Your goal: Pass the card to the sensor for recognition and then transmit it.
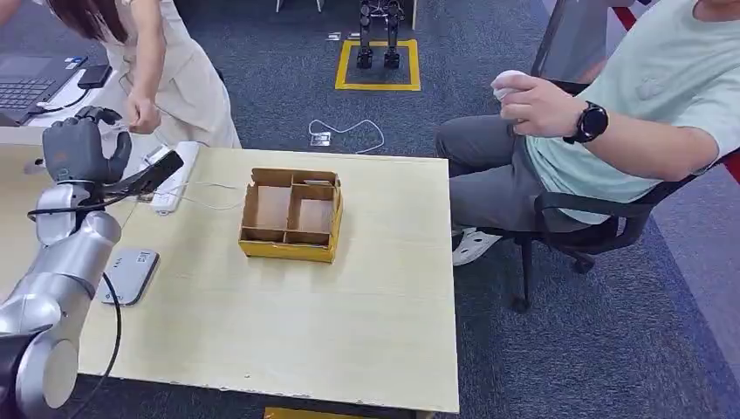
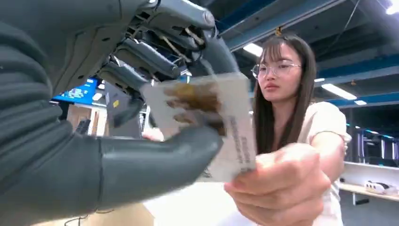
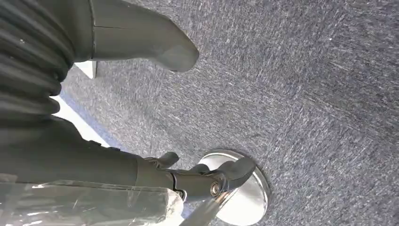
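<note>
Handing over: left hand [image 2: 155, 117] pinches the card [image 2: 211, 127] between thumb and fingers, raised at about 10 o'clock of the table [image 1: 349, 349], while a standing person's hand [image 2: 282, 188] grips the card's far edge. Both hold it, so the transmit step looks underway, release not yet done. Sensor [image 1: 129, 275] lies flat on the table near the left arm, at 9 o'clock of the yellow box [image 1: 291, 215]; whether recognition is done can't be told. Right hand [image 3: 141, 42] hangs over carpet, fingers apart, holding nothing.
</note>
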Motion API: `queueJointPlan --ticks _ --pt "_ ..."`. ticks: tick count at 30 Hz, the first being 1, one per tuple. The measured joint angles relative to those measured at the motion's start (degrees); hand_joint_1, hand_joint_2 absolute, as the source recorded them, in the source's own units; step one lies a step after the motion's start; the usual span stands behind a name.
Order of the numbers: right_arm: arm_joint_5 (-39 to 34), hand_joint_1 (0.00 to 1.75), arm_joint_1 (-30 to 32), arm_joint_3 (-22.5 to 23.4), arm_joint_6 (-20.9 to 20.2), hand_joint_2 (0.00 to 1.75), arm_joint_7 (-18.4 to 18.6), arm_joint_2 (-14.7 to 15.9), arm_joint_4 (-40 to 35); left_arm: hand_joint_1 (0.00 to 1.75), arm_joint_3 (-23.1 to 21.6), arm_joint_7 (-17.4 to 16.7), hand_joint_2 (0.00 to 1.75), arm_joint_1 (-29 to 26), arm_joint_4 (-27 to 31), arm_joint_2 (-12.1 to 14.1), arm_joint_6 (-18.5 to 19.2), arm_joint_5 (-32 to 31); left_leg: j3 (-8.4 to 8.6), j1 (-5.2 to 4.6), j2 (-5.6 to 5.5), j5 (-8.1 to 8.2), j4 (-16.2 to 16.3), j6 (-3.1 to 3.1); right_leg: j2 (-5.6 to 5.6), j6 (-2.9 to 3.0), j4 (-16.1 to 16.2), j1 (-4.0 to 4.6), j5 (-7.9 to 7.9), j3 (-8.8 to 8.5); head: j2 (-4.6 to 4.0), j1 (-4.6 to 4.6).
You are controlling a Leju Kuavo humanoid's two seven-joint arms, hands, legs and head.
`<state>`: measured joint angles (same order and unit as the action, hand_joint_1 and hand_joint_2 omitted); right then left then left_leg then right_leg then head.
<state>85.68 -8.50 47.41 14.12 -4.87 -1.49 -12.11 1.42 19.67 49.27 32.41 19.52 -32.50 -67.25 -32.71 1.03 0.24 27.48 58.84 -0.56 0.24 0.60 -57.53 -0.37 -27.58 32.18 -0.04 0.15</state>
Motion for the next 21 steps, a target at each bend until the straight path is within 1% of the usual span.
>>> queueJointPlan --ticks 5,8,9,11,14,17,19,21 --pt "-0.20 0.00 0.01 0.00 0.04 1.75 0.00 -0.02 0.00 0.00 -0.02 -0.70 1.75 -0.01 -0.07 -0.46 -0.57 -0.02 -0.01 0.00 0.00 0.00 0.00 0.00 0.00 0.00 0.00 0.00 0.00 0.00 0.00 0.00" --pt "-0.46 0.00 0.03 0.00 0.07 1.75 -0.02 -0.02 0.00 0.00 0.00 1.67 1.75 0.00 -0.20 -0.48 1.42 1.97 0.00 0.00 0.00 -0.01 0.00 0.00 0.00 0.00 0.00 0.00 0.00 0.00 -0.02 0.00" --pt "-0.50 0.00 0.03 0.00 0.07 1.75 -0.02 -0.02 0.00 0.00 0.00 2.56 1.75 -0.01 -0.20 -0.48 2.67 2.74 0.00 0.00 0.00 -0.01 0.00 0.00 0.00 0.00 -0.01 0.00 0.00 0.00 0.00 -0.02" --pt "-0.68 0.00 0.06 0.02 0.07 1.75 -0.18 0.00 0.00 0.00 0.00 5.32 1.75 -0.01 -0.20 -0.57 7.05 5.14 -0.01 0.00 -0.01 -0.01 0.00 0.00 -0.01 0.00 -0.01 0.00 0.00 0.00 0.00 0.00" --pt "-1.16 0.00 0.15 0.02 0.13 1.75 -0.66 0.00 0.00 0.00 -0.02 8.48 1.75 -0.13 -0.09 -0.63 12.62 7.83 -0.01 0.00 0.00 -0.01 0.00 0.00 0.00 0.00 -0.01 0.00 0.01 0.00 0.00 0.00" --pt "-1.64 0.00 0.39 0.02 0.20 1.75 -0.85 0.00 0.00 0.00 -0.15 9.71 1.75 -0.20 0.70 -0.37 17.54 8.83 -0.02 0.00 0.00 -0.01 0.00 0.00 0.00 0.00 -0.01 0.00 0.01 0.00 0.00 0.00" --pt "-1.79 0.00 0.61 0.04 0.28 1.75 -1.03 0.00 0.00 0.00 -0.83 9.86 1.75 -0.16 1.44 0.52 21.73 9.16 -0.02 0.00 0.01 -0.01 0.00 0.00 0.02 0.00 -0.01 0.00 0.01 0.02 -0.02 -0.02" --pt "-1.95 0.00 0.84 0.09 0.35 1.75 -1.07 0.02 0.00 0.00 -1.68 10.41 1.75 -0.14 2.12 1.46 24.40 9.40 -0.02 0.01 0.04 -0.01 0.00 0.00 0.05 0.00 -0.01 0.01 0.01 0.04 0.00 -0.02"
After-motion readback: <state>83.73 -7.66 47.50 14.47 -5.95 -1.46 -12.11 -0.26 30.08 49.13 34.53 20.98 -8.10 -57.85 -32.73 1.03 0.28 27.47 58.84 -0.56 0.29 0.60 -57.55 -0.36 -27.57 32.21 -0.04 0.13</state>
